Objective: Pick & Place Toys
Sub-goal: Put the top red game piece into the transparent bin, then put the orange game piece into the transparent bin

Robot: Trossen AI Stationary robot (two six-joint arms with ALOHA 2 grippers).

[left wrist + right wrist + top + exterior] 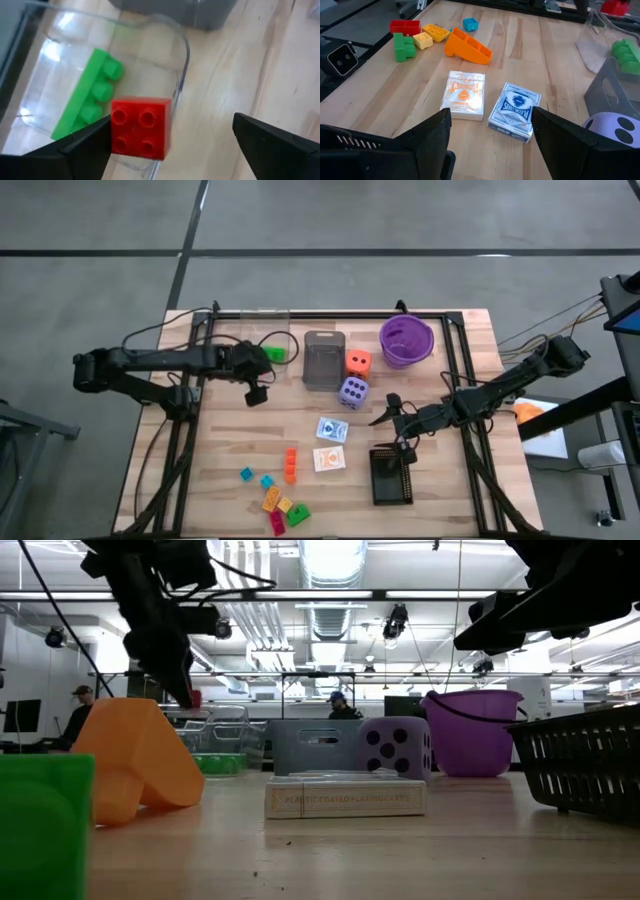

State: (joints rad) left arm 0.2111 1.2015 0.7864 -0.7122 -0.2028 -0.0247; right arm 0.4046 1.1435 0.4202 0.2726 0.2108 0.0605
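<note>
Left gripper (262, 356) is positioned over the clear bin (262, 330) at approx. 11 o'clock on the table (470, 360). Its fingers are spread; a red brick (140, 128) is seen between them in the left wrist view, above the bin's rim, and contact with the fingertips cannot be confirmed. A green brick (89, 92) lies inside the clear bin.

Right gripper (385, 412) is held above the table at approx. 3 o'clock, fingers spread, nothing between them. It hangs near the black basket (392, 476) (5 o'clock) and just beside the two card packs: blue pack (332, 429) and orange pack (328, 460), side by side, apart.

Centre: purple die (352, 391) w/ orange die (358, 362) at its 12 o'clock, both beside the grey bin (323, 360). Purple bowl (406, 340) is at approx. 1 o'clock.

At 6–7 o'clock, loose bricks are noted: orange brick (291, 465), two blue bricks (246, 474), yellow bricks (272, 500), a second red brick (277, 523), a second green brick (298, 514).
</note>
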